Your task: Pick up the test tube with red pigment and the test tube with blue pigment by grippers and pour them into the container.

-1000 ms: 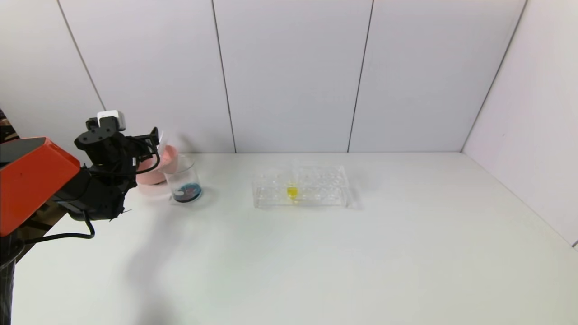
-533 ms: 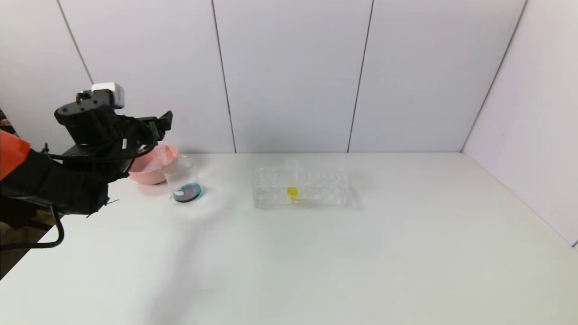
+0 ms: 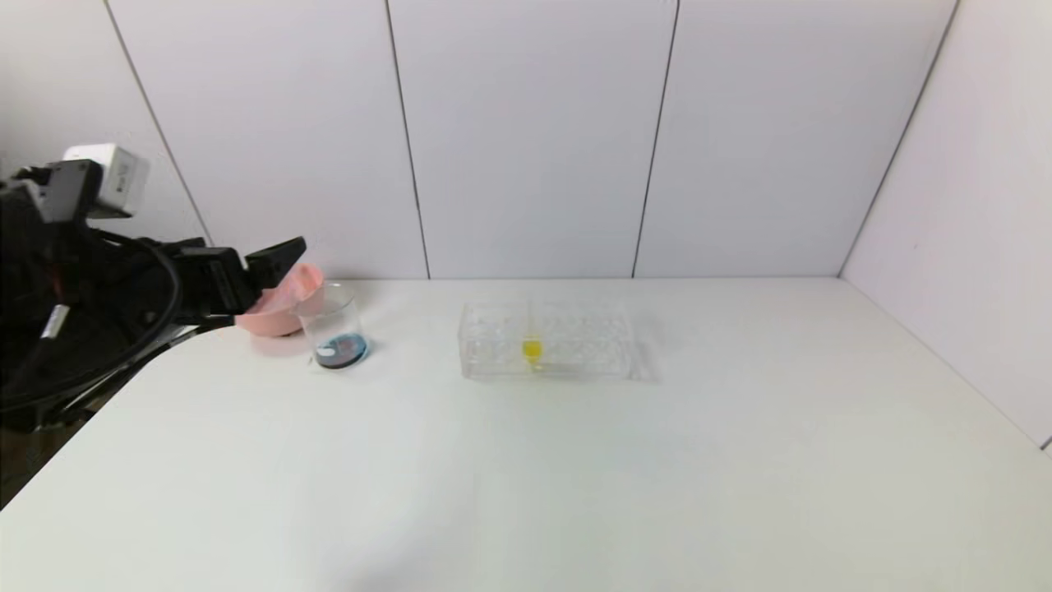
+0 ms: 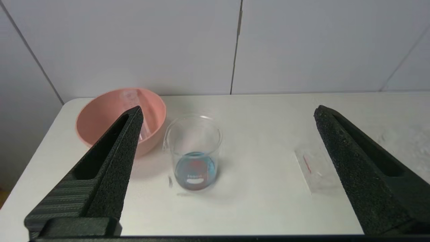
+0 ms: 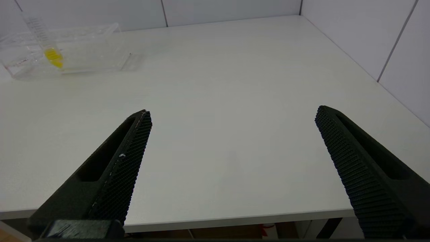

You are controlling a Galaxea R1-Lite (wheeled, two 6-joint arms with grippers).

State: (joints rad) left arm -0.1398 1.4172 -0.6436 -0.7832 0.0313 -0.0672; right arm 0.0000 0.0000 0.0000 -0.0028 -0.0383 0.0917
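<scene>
Since the container (image 4: pixel 194 153) already holds a shallow pool of blue liquid with a reddish patch in it, both pours look done, judging by the contents alone. It stands upright on the bench (image 3: pixel 575 460), ahead of the left gripper (image 4: pixel 228 114) and between the lines of its jaws, nearer the jaw that overlaps the pink bowl (image 4: pixel 100 114). Neither the red nor the blue tube is in any jaw. A clear tube with printed marks lies in the pink bowl, just beside the container; which pigment it carried cannot be told. A second such tube cannot be made out.

Tube rack (image 3: pixel 546 349) sits well apart from the left jaws, holding only the tube with yellow liquid (image 3: pixel 532 349).

Left jaws: spread wide, holding nothing. In the head view the arm is held up at the bench's edge, jaws pointing roughly level toward bowl and container, not touching either.

Right gripper (image 5: pixel 231 114): jaws wide, empty, over bare bench near its front edge; rack far ahead, off to one side. Looks parked.

Remaining, as a judgement: little or nothing beyond retiring the left arm.
</scene>
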